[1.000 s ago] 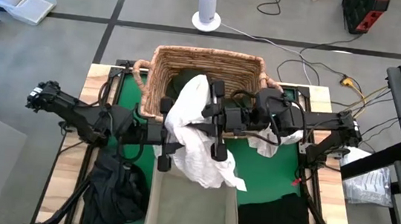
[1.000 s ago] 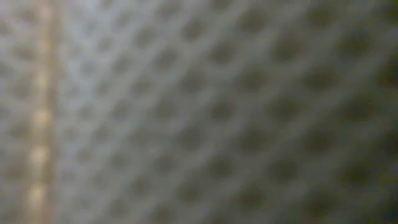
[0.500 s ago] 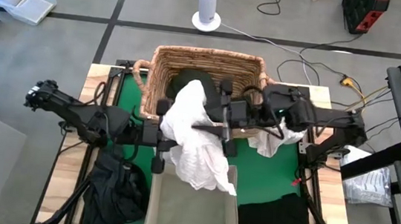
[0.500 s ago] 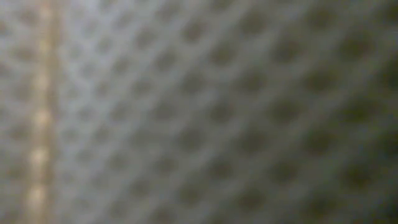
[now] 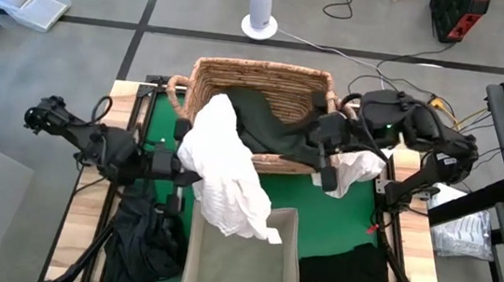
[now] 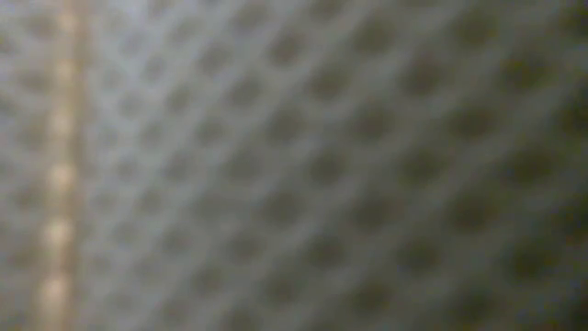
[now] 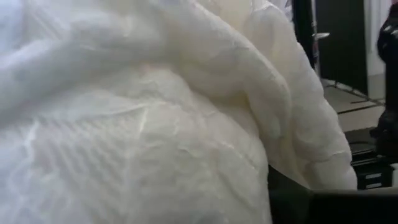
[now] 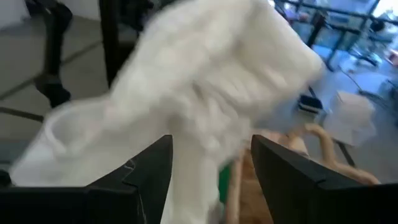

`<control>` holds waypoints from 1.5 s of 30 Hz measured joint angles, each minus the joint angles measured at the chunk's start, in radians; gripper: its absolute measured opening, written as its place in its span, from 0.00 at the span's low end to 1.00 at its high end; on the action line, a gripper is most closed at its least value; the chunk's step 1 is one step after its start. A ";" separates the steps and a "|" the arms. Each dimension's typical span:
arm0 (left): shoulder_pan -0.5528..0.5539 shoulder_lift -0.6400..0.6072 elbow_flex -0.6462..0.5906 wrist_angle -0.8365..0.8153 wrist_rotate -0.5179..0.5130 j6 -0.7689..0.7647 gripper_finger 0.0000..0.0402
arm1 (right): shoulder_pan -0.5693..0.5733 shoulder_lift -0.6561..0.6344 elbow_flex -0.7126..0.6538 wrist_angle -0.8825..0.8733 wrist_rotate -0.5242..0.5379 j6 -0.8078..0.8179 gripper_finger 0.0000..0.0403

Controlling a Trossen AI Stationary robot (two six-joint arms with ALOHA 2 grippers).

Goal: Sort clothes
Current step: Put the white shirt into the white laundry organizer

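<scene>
We see the wicker basket (image 5: pixel 261 74) at the table's far edge holding a dark garment (image 5: pixel 272 129), and the grey bin (image 5: pixel 241 262) at the near edge beneath a white garment (image 5: pixel 225 171). Our left claw (image 5: pixel 183 154) pinches that white garment, while the right claw (image 5: pixel 329 163) stands spread near the basket's right end.

My table (image 5: pixel 119 108) is pale wood with a green mat (image 5: pixel 341 227) over its middle. A wicker basket (image 5: pixel 203 84) sits at the mat's far edge. Near of the basket, at the table's near edge, stands an open khaki bin (image 5: pixel 242 276). A heap of dark clothes (image 5: pixel 140 242) lies left of the bin, and a flat black garment (image 5: pixel 346 275) lies right of it. A white garment (image 5: pixel 359 169) lies crumpled on the mat by the basket's right end.
</scene>
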 joint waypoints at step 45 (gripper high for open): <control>-0.124 0.243 0.361 0.182 0.176 0.054 0.05 | 0.000 -0.089 0.106 -0.439 0.203 0.072 0.14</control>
